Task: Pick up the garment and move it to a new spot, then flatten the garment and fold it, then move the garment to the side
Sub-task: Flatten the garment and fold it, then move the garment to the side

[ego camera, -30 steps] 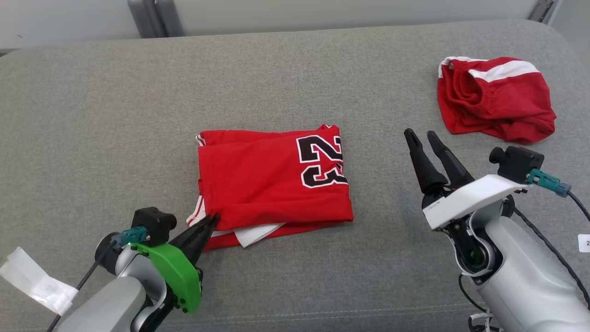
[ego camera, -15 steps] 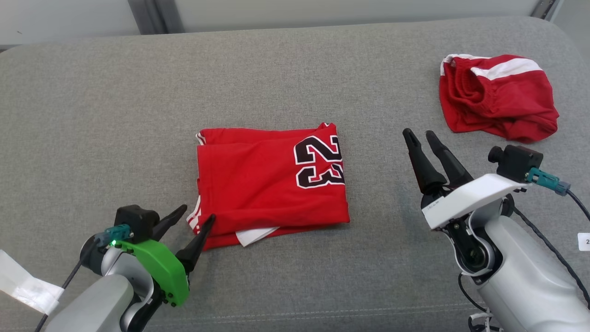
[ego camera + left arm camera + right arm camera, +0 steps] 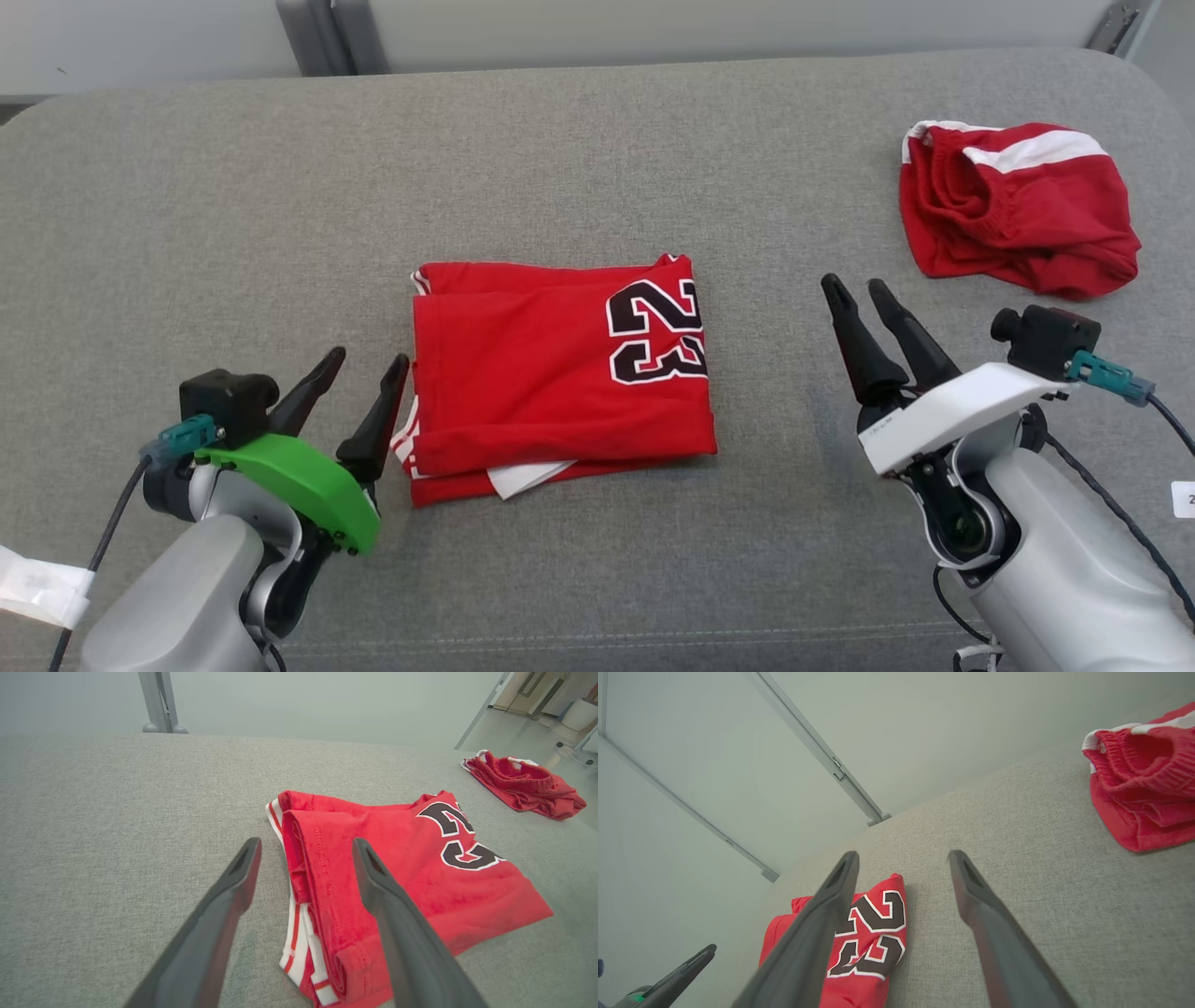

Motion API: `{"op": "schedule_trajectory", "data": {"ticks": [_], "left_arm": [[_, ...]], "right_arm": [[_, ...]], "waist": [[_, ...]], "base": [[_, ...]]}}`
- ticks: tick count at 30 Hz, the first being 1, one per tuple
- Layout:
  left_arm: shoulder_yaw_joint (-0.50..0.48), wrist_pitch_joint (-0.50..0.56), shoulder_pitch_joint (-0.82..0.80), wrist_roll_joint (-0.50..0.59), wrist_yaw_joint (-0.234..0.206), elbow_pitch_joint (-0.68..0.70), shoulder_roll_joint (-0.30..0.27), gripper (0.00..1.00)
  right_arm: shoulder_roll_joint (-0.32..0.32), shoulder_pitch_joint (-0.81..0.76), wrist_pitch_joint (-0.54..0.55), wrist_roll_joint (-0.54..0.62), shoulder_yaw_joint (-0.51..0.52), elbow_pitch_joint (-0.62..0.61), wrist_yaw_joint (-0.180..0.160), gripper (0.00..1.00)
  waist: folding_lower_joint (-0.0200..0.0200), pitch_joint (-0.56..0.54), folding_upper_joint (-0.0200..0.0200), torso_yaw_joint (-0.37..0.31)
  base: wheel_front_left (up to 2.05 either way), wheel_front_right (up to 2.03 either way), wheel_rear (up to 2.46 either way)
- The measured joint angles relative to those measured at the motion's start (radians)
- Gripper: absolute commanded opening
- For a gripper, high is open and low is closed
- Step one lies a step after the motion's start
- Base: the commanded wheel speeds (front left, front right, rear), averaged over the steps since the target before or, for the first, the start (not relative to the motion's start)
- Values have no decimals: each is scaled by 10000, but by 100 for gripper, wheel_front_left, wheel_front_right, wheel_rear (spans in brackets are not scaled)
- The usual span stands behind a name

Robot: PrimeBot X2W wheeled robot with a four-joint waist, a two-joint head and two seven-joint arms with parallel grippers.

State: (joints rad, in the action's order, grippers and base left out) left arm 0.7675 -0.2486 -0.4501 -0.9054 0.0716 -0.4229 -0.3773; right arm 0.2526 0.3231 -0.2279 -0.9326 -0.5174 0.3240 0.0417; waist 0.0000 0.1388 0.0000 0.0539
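The garment (image 3: 560, 373) is a red jersey with a black "23", folded into a flat rectangle in the middle of the grey padded surface (image 3: 597, 159). A white inner layer peeks out at its near edge. My left gripper (image 3: 368, 357) is open just left of the garment's left edge, holding nothing. In the left wrist view the left gripper (image 3: 307, 842) has one finger over the garment (image 3: 411, 868) and the other over bare fabric. My right gripper (image 3: 852, 283) stands open to the garment's right, apart from it. The right gripper (image 3: 903, 854) is raised above the surface, with the garment (image 3: 873, 933) to its lower left.
A crumpled pair of red shorts (image 3: 1018, 210) with white trim lies at the far right, also visible as red shorts (image 3: 523, 788) and red shorts (image 3: 1148, 788). A white tape strip (image 3: 33, 583) hangs at the lower left. Metal posts (image 3: 317, 37) stand behind the surface.
My left gripper has opened, let go of the garment's near-left corner, and pulled back to the left. The camera shifted slightly. The right arm has stayed put.
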Motion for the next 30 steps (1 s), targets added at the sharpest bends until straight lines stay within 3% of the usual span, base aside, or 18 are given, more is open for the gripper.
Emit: {"op": "schedule_trajectory", "data": {"ticks": [5,10,30], "left_arm": [[-656,-2,144,-58,-539,61,222,100],[-1593,-2,345,132,-1083,303,314,100],[-2502,-2,1251,1323,-1081,1235,832,100]], "right_arm": [[17,-59,-2,88,-38,29,-13,100],[27,-60,-8,259,-2,12,-236,100],[-213,-293,240,886,-757,663,-525,100]], "waist": [[0,-47,0,85],[0,-80,0,151],[0,-163,0,478]], "base": [[0,0,0],[0,0,0],[0,0,0]]}}
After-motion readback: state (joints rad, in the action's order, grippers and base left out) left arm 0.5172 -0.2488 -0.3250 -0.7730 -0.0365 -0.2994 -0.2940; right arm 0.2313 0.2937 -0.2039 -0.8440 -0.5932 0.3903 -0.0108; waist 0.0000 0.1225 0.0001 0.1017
